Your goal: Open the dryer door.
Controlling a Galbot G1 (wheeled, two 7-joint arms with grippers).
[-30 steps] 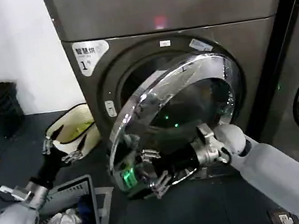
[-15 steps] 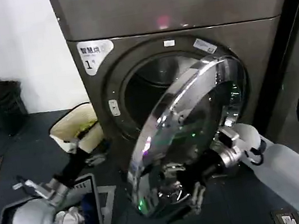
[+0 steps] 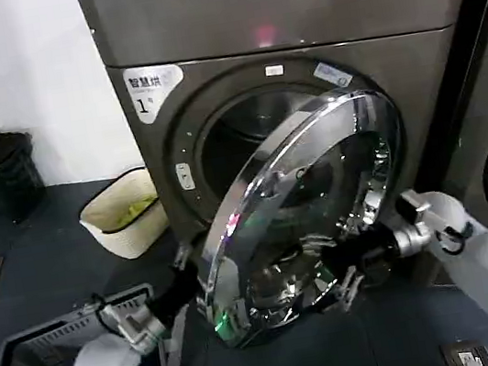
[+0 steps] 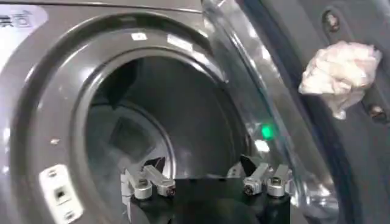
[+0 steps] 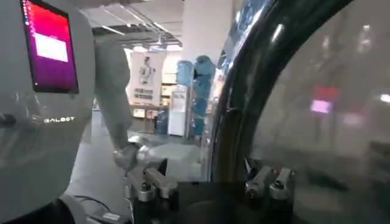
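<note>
The dryer door point(image 3: 309, 214) stands half-swung off the dryer point(image 3: 299, 63), the open-fingered right end effector point(image 3: 348, 282) pressing its outer glass, the left end effector point(image 3: 182, 258), also open, inside its free edge; the next move likely calls for swinging it wider.

The right gripper point(image 5: 210, 182) sits close against the dryer door point(image 5: 317, 115), its metal fingers point(image 5: 268, 181) spread apart with nothing between them. One finger lies over the door's dark tinted glass, the other off to the side of the door's edge. The curved dark rim point(image 5: 244, 103) of the door arcs across the middle. Beyond the edge stands the robot's own body point(image 5: 42, 109), pale grey, carrying a lit magenta screen point(image 5: 52, 45), with a bright hall point(image 5: 152, 79) behind it.
</note>
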